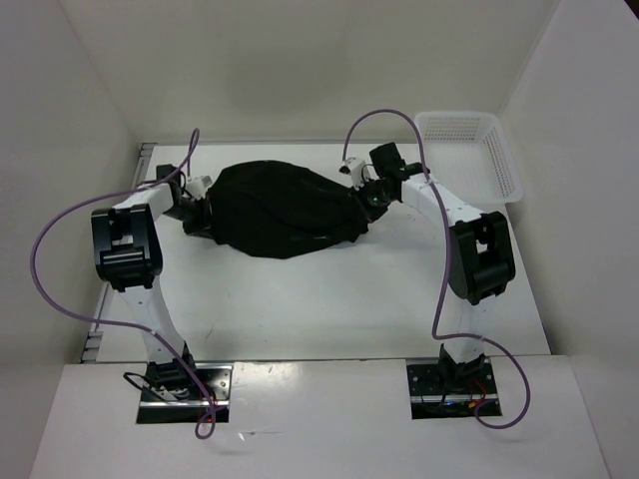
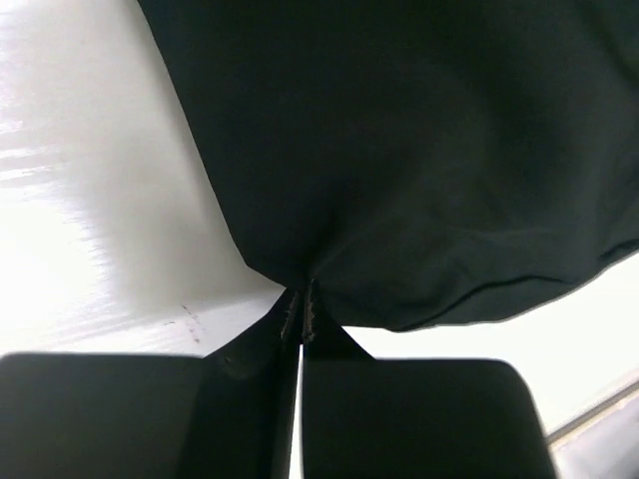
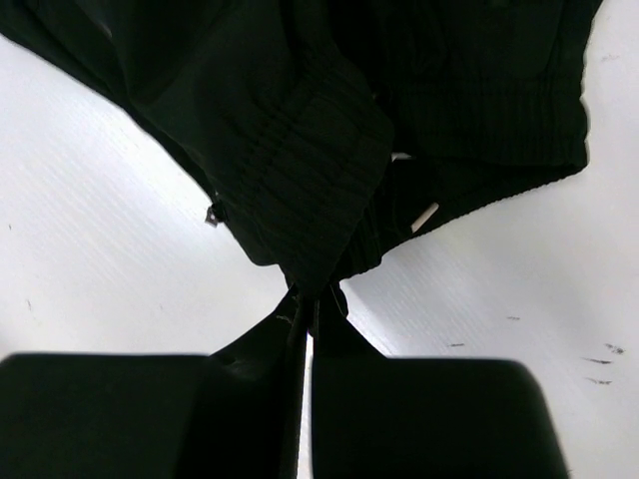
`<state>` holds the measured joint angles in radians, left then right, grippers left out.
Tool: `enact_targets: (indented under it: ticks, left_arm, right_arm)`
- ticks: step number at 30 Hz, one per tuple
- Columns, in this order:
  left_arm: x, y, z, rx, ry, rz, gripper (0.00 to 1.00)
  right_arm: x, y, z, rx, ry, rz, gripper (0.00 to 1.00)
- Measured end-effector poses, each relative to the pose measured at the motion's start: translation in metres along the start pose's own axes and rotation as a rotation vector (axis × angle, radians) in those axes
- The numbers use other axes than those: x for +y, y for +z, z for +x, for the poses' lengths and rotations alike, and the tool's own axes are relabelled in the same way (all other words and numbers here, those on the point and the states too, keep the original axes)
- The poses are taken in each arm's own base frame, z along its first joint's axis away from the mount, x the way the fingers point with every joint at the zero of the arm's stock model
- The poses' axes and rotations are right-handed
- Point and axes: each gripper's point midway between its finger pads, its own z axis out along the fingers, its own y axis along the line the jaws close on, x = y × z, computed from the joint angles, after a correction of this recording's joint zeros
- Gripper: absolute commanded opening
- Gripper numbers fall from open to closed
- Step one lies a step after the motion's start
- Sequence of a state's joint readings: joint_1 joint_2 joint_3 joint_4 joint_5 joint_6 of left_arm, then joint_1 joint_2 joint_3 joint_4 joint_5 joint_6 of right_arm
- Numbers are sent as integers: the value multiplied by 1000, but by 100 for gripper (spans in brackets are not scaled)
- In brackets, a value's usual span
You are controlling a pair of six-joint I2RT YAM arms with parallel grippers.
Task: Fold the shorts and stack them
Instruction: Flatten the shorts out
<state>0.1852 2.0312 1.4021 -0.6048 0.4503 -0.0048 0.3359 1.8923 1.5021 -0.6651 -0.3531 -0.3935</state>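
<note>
Top external: left gripper (image 1: 204, 212) and right gripper (image 1: 363, 200) clamp opposite edges of the shorts (image 1: 285, 212); white table (image 1: 319, 299) stretches nearward.

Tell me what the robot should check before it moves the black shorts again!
1. Left gripper has hold of the shorts: ok, shut on a fabric edge.
2. Right gripper has hold: ok, shut on the ribbed waistband.
3. Shorts spread flat: not ok, bunched and wrinkled between the arms.
4. Shorts lifted off the table: not ok, still mostly on the table.
5. White mesh basket out of the way: ok, apart from the shorts, at the far right corner.
</note>
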Motion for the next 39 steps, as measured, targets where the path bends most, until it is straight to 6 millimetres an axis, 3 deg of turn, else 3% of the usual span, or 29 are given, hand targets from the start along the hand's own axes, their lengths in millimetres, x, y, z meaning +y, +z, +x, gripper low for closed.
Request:
enact_targets:
  ticks: [3, 5, 6, 9, 11, 13, 16, 18, 21, 24, 26, 29, 31, 33, 36, 39]
  left_arm:
    - [-5, -9, -15, -6, 1, 8, 0]
    - [-10, -25, -43, -48, 20, 5, 0]
    - [-13, -38, -65, -91, 40, 0, 0]
    - [-26, -108, -156, -351, 151, -44, 0]
    - [-44, -166, -199, -529, 231, -72, 0]
    - [-64, -222, -215, -658, 287, -92, 0]
    - [-96, -277, -206, -754, 343, -90, 0]
    - [-112, -292, -188, -769, 361, -77, 0]
    - [-114, -280, -150, -703, 334, -57, 0]
    - [-93, -232, -103, -538, 238, -52, 0]
    - [-74, -190, -65, -394, 162, -57, 0]
    - [-54, -135, 6, -152, 54, -66, 0]
    - [-49, -113, 51, -5, 3, -73, 0]
    - [-46, -101, 83, 94, -23, -88, 0]
    - [-42, -92, 120, 209, -49, -116, 0]
    - [-44, -91, 138, 275, -45, -134, 0]
  right_arm:
    - [-4, -3, -12, -16, 2, 13, 0]
    - [-16, -8, -43, -67, 11, 38, 0]
    - [-26, -13, -70, -124, 10, 65, 0]
    - [-65, -48, -164, -351, 6, 175, 0]
    - [-82, -83, -206, -479, -4, 240, 0]
    - [-86, -119, -231, -576, -22, 274, 0]
    - [-75, -147, -233, -614, -43, 261, 0]
    - [-59, -148, -213, -569, -54, 219, 0]
    - [-39, -130, -162, -441, -61, 151, 0]
    - [-20, -100, -97, -279, -47, 70, 0]
    - [-5, -75, -47, -155, -41, 15, 0]
    - [20, -47, 33, 56, -55, -60, 0]
    - [39, -37, 81, 190, -89, -110, 0]
    - [54, -34, 117, 292, -121, -153, 0]
    - [68, -37, 150, 380, -158, -198, 0]
    - [72, -40, 157, 402, -208, -201, 0]
